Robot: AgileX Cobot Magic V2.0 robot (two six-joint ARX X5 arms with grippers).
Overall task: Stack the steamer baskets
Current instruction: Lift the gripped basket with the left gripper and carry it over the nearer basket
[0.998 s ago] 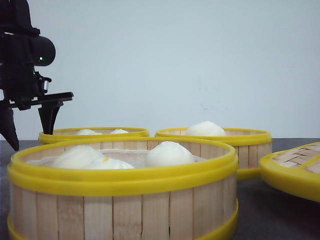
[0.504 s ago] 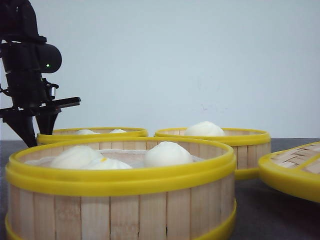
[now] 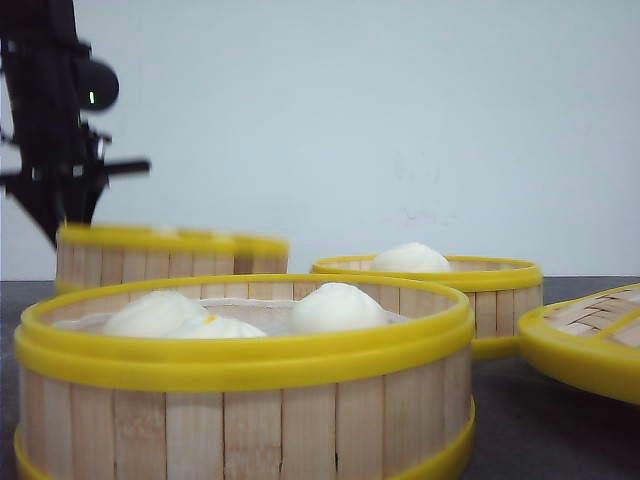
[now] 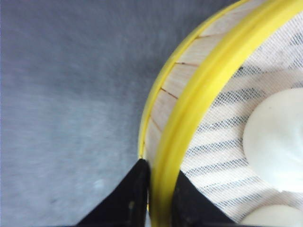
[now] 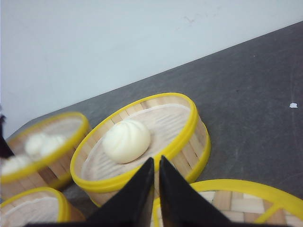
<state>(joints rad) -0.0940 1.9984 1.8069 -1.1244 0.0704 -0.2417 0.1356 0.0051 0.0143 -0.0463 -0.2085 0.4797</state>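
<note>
Low front view across the steamer baskets (image 3: 245,370); left wrist view downward, right one across the table, both closer, sharing those baskets.

Even, soft light; the lifted steamer basket (image 3: 170,252) is motion-blurred.

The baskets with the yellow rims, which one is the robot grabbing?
The far left steamer basket, which looks raised. The left gripper pinches its rim. The near basket and the one-bun basket sit untouched.

Dark grey table (image 5: 265,99) w/ two steamer baskets (image 3: 240,390), lid (image 3: 585,335).
</note>
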